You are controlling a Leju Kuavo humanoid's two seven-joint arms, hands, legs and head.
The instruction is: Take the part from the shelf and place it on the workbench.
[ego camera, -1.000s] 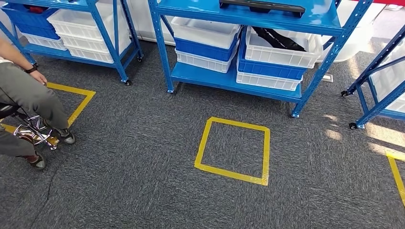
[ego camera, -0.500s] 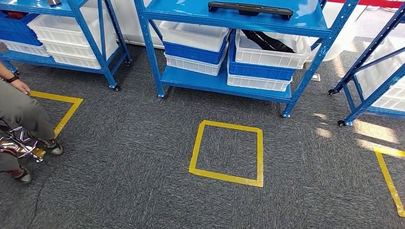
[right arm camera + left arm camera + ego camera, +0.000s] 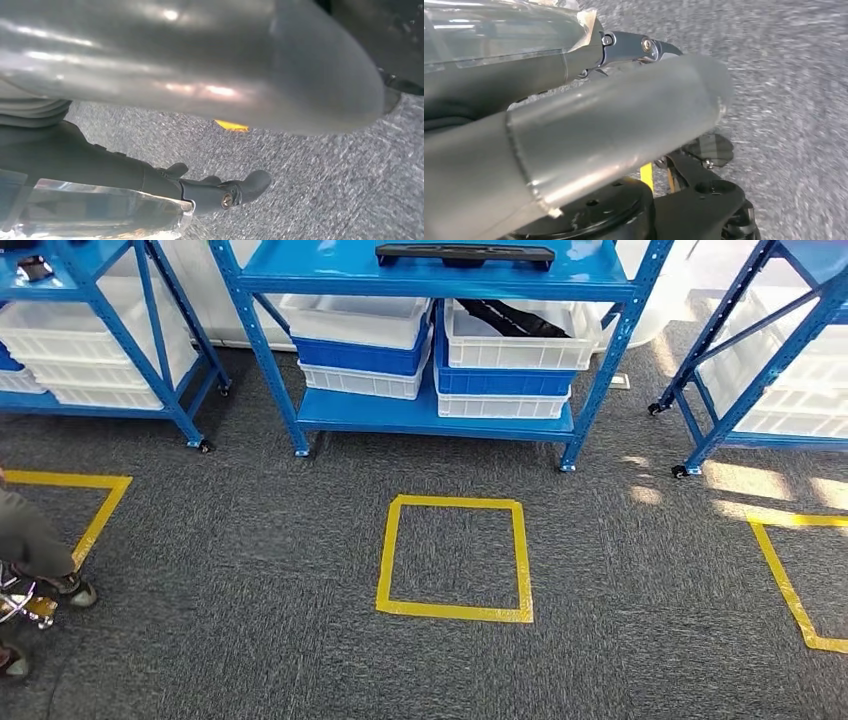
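Note:
A long black part (image 3: 465, 254) lies on the upper board of the middle blue shelf (image 3: 430, 410), straight ahead in the head view. A white bin (image 3: 515, 335) under it holds more black pieces. Both my arms hang down over the grey carpet. My left hand (image 3: 599, 115) has its thick grey thumb and darker fingers (image 3: 634, 47) stretched out, holding nothing. My right hand (image 3: 200, 70) is the same, its fingers (image 3: 220, 192) straight and apart with nothing between them.
A yellow tape square (image 3: 455, 558) marks the carpet in front of the middle shelf. More blue shelves with white bins stand at the left (image 3: 90, 350) and right (image 3: 780, 370). A seated person's leg (image 3: 30, 540) is at the left edge. Other tape marks (image 3: 790, 580) lie at the right.
The whole head picture has shifted: the camera turned right, so the middle shelf and tape square now sit centred and the person has slid to the left edge.

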